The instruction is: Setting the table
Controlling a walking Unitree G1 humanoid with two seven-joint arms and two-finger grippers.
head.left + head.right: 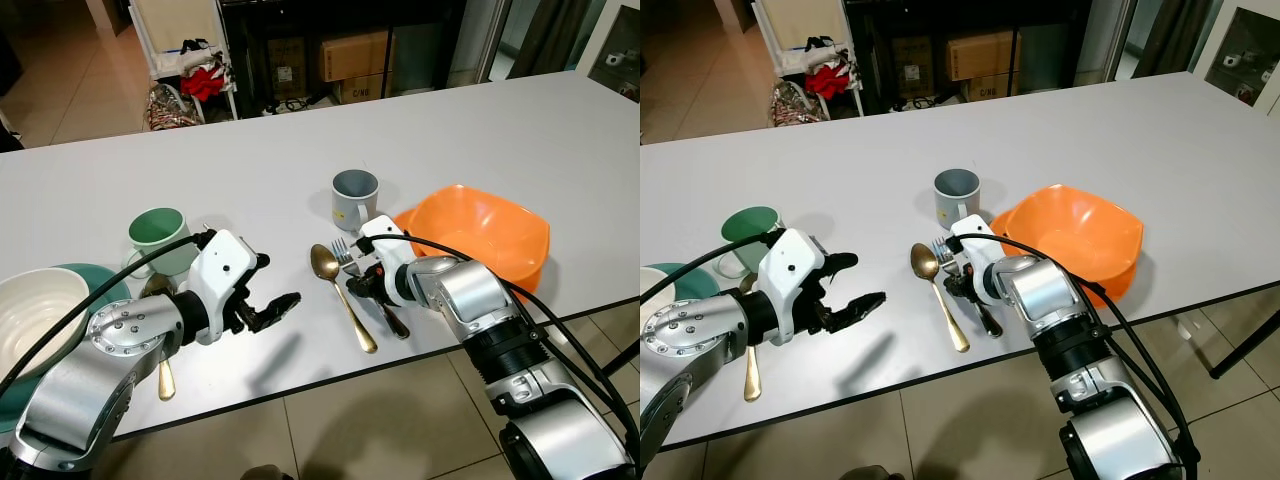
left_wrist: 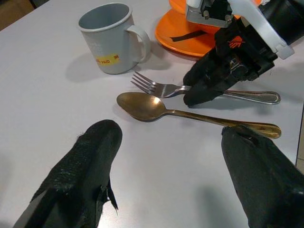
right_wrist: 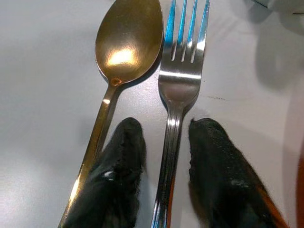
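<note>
A silver fork (image 3: 178, 80) and a gold spoon (image 3: 124, 45) lie side by side on the white table (image 1: 300, 140), in front of a grey mug (image 1: 354, 197) and left of an orange bowl (image 1: 480, 235). My right gripper (image 3: 164, 128) is down at the table, open, its two fingers straddling the fork's handle with a thin gap on each side. My left gripper (image 1: 275, 285) hovers open well above the table, to the left of the spoon (image 1: 340, 290), with nothing between its fingers.
A green mug (image 1: 158, 238) stands at the left. Beside it, a white bowl (image 1: 35, 305) rests on a teal plate (image 1: 100, 278), and a second gold spoon (image 1: 165, 375) lies near the front edge. Boxes and a rack stand beyond the far edge.
</note>
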